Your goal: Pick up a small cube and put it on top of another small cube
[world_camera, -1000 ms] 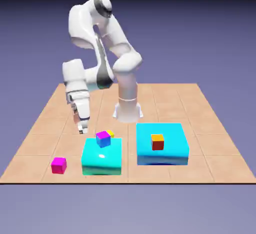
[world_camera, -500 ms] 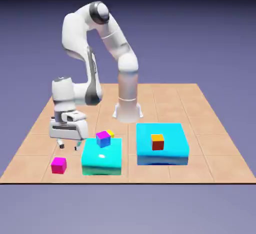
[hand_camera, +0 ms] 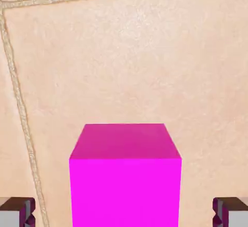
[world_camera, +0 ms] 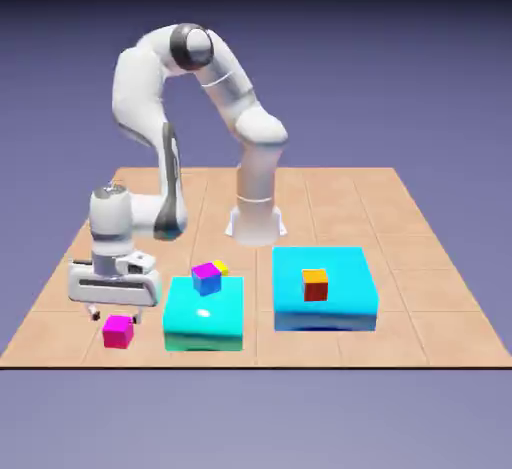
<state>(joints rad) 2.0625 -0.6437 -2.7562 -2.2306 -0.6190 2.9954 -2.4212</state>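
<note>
The magenta cube sits on the tiled table, between my gripper's wide-spread, empty fingers. I judge only the approach done; grasping, lifting and stacking on the multicoloured cube remain.

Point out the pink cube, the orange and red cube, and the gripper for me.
Pink cube [hand_camera: 125, 192]: hand view, on its bright upper face.
Orange and red cube [world_camera: 315, 291]: exterior view, on its dark red side.
Gripper [world_camera: 116, 315]: exterior view, midway between its open fingertips.
</note>
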